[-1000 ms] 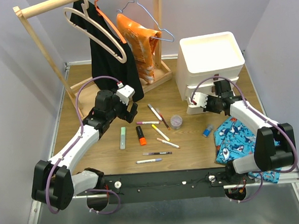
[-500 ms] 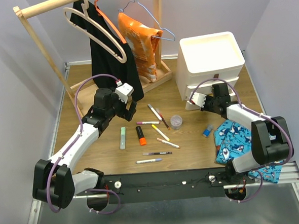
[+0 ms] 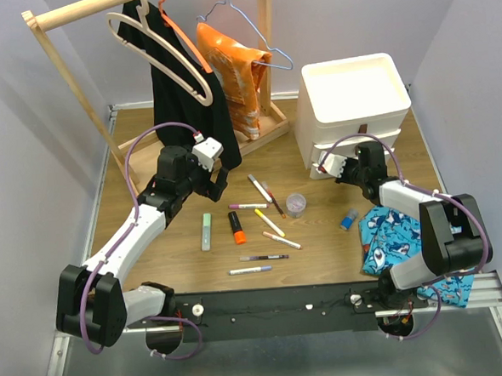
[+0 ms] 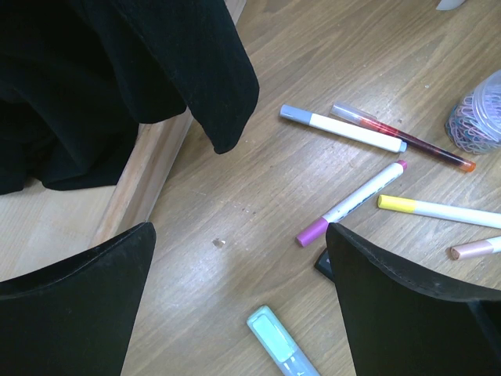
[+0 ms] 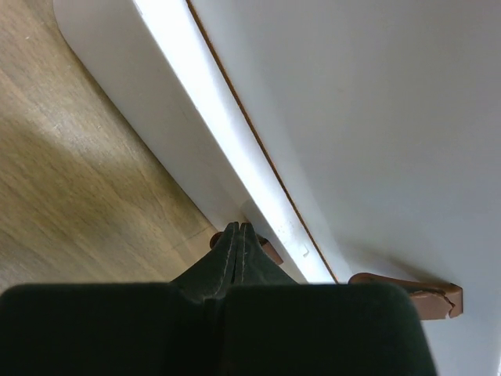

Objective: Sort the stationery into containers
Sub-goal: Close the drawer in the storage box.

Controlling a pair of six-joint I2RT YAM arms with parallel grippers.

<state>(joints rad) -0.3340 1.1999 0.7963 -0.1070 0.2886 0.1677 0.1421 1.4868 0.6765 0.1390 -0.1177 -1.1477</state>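
At the right gripper [image 5: 239, 233]: fingers pressed fully together, pushing against the drawer front at a small brown pull tab [image 5: 270, 252] — brown showing on either side of the tips. Tab sits low on the front of the white plastic three-tier drawer unit [image 3: 350, 129] at the table's far right; exact tier not determinable. Second brown tab [image 5: 407, 291] just beside, untouched.

At the left gripper [image 4: 239, 313]: fingers spread to full width, holding nothing, hovering over bare wood near the white marker with purple cap [image 4: 352, 202] and the pale green highlighter [image 4: 278, 341].

Stationery all loose on the wooden table [image 3: 152, 245], well apart from the unit: orange highlighter [image 3: 236, 226], small clear pot of paper clips [image 3: 295, 205], blue eraser-like piece [image 3: 348, 219] beside the blue shark-print cloth [image 3: 390, 231]. Nothing visible in the unit's top tray; drawer interiors hidden.

Step in hand, by judgement: pushing a drawer shut, sorting not yet begun. Next move calls for a straight pull toward the arm bases with a firm pinch — risk of slipping off the thin tab or dragging the light unit.
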